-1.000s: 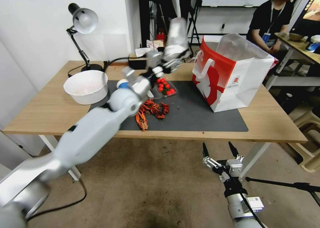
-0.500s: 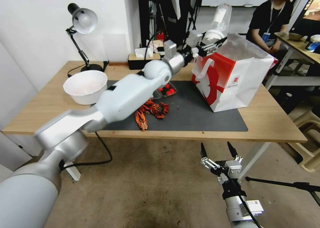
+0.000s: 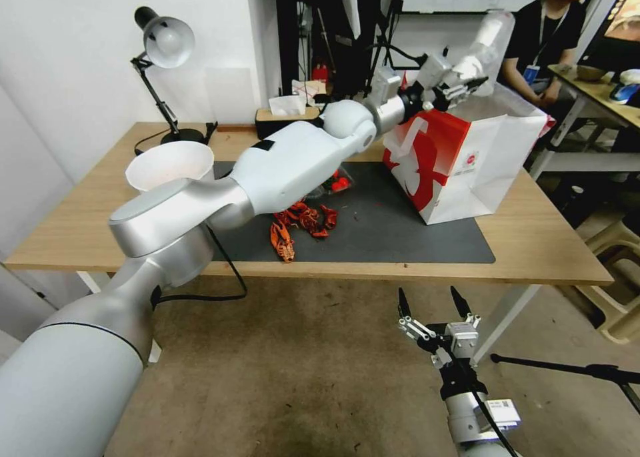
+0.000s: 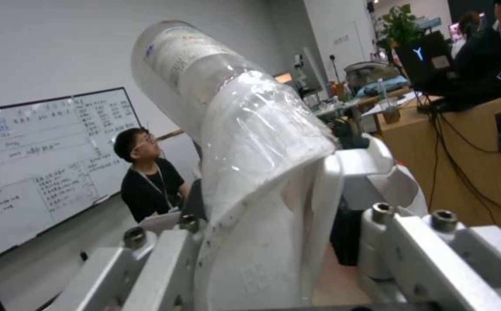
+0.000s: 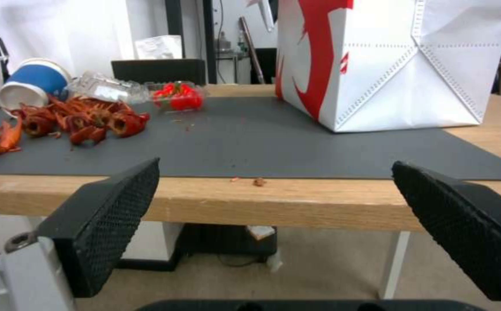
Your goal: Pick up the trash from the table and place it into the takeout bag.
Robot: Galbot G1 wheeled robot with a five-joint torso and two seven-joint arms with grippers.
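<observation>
My left gripper (image 3: 463, 83) is shut on a clear plastic cup (image 3: 490, 33) and holds it tilted in the air above the open top of the red-and-white takeout bag (image 3: 467, 157). The left wrist view shows the cup (image 4: 233, 129) close up, pinched between the metal fingers (image 4: 158, 259). A pale paper bowl (image 3: 175, 163) stands at the table's left. On the dark mat (image 5: 250, 138) a blue-and-white paper cup (image 5: 34, 84) lies on its side. My right gripper (image 3: 430, 310) is held open in front of the table's front edge (image 5: 273, 203).
Red crayfish shells (image 3: 300, 223) are strewn on the mat, with a clear tray of red tomatoes (image 5: 178, 97) behind them. A desk lamp (image 3: 163, 50) and a tissue box (image 3: 287, 113) stand at the back. A person sits behind the bag.
My left arm has swung to the right with the clear cup, from over the back of the mat to above the bag's opening. The right gripper has stayed almost still.
</observation>
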